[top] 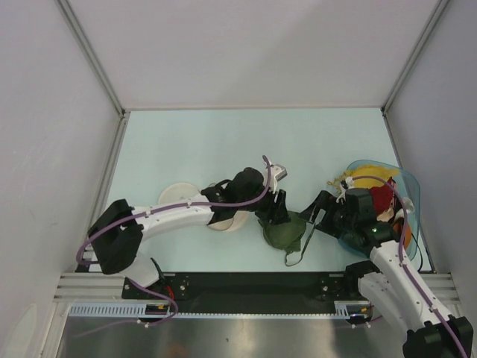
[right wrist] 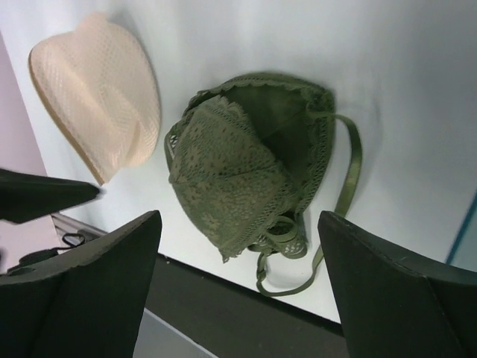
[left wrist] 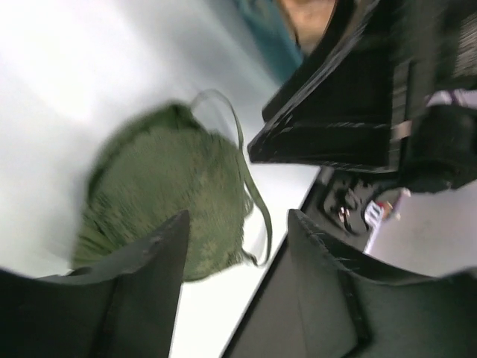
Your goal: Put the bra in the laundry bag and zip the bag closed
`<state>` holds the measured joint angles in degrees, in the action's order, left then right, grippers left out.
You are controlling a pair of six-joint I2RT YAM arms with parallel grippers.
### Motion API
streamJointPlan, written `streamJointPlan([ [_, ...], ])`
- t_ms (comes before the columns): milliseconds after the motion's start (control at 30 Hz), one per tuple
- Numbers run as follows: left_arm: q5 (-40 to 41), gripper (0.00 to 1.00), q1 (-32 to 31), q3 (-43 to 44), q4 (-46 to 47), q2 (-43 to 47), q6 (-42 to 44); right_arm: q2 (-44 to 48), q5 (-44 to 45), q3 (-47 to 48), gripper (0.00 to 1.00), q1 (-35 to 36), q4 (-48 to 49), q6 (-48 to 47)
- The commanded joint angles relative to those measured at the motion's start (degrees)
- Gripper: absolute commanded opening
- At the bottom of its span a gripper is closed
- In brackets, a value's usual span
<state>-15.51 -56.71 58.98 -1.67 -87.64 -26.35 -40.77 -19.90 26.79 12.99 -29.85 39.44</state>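
Olive bra (top: pixel 285 231) lying loose on the table (top: pixel 223 142); left gripper (left wrist: pixel 238 216) and right gripper (right wrist: pixel 238 216) both standing with fingers apart, gripping nothing.
Right wrist view is showing the cream laundry bag (right wrist: pixel 104 97) lying out past one of that gripper's fingers, apart from the bra; overhead, the left arm is covering most of it. Left wrist view, blurred, is showing the bra just ahead of its fingers. Both arms are reaching inward, wrists pitching down over the bra.

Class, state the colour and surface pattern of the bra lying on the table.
The bra is dark olive green with a lace pattern, shown best in the right wrist view.
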Motion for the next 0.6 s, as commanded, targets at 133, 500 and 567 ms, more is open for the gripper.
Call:
streamJointPlan([
  [133, -5.1, 0.52, -0.5, -4.0, 0.4, -3.8, -6.5, 2.6, 4.3, -2.6, 1.00, 6.1, -0.1, 4.4],
  [500, 0.6, 0.51, -0.4, -1.1, 6.9, -11.5, -11.6, 3.2, 3.6, -10.2, 1.00, 7.9, 10.0, 11.4],
  [567, 1.5, 0.51, -0.4, 0.7, 7.3, -12.5, -12.1, 3.3, 4.0, -10.8, 1.00, 8.1, 11.8, 12.0],
])
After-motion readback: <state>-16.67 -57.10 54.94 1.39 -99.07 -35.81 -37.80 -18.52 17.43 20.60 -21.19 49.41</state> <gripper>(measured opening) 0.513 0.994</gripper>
